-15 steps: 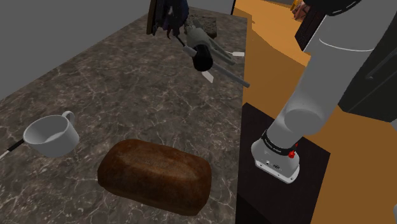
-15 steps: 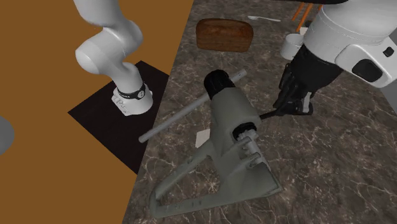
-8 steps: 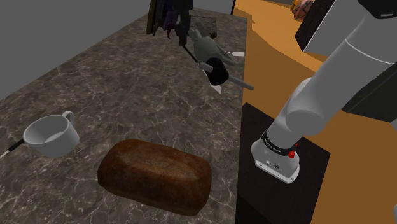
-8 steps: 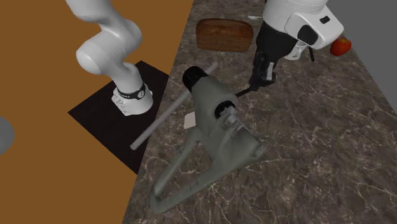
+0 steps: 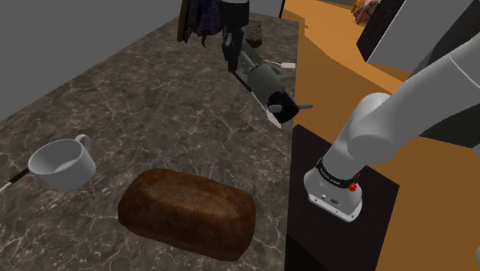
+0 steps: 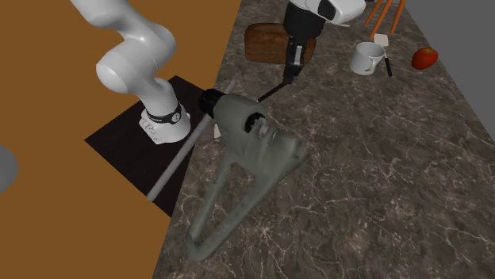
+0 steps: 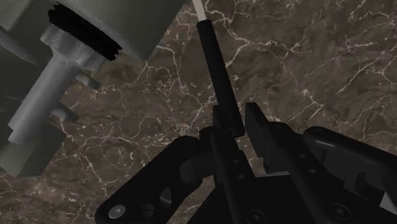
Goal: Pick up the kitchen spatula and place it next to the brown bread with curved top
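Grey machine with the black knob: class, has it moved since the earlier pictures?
Yes. In the shoulder view the grey machine has slid, knob end first, toward the counter edge beside the stand and closer to the bread loaf.

White rounded arm (image 5: 378, 129), dark joint bands (image 5: 335, 172), red button (image 5: 354, 185), black fingers (image 7: 259, 129).

Dark veined stone countertop (image 5: 154, 108); rough brown loaf (image 5: 187, 212); matt grey machine (image 6: 238, 131); smooth white mug (image 5: 63, 168)
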You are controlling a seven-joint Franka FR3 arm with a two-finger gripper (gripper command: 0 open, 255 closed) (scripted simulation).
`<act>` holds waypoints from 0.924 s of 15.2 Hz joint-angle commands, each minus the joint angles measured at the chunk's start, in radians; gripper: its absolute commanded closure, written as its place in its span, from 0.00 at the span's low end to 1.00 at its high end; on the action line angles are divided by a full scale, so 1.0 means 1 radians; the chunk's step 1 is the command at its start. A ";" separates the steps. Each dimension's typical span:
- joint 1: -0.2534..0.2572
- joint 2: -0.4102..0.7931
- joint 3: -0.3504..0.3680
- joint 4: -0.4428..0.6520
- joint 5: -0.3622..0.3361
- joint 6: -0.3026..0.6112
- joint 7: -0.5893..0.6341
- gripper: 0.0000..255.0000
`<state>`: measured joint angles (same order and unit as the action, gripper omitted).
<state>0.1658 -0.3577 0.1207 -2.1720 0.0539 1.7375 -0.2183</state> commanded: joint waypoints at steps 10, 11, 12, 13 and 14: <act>0.106 -0.313 0.121 -0.234 0.121 -0.071 0.168 1.00; 0.118 -0.338 0.134 -0.249 0.136 -0.080 0.186 1.00; 0.130 -0.362 0.147 -0.261 0.150 -0.089 0.204 1.00; 0.143 -0.386 0.161 -0.273 0.166 -0.099 0.223 1.00; 0.156 -0.409 0.175 -0.284 0.181 -0.109 0.242 1.00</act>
<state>0.3085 -0.7397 0.2828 -2.4422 0.2186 1.6429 0.0036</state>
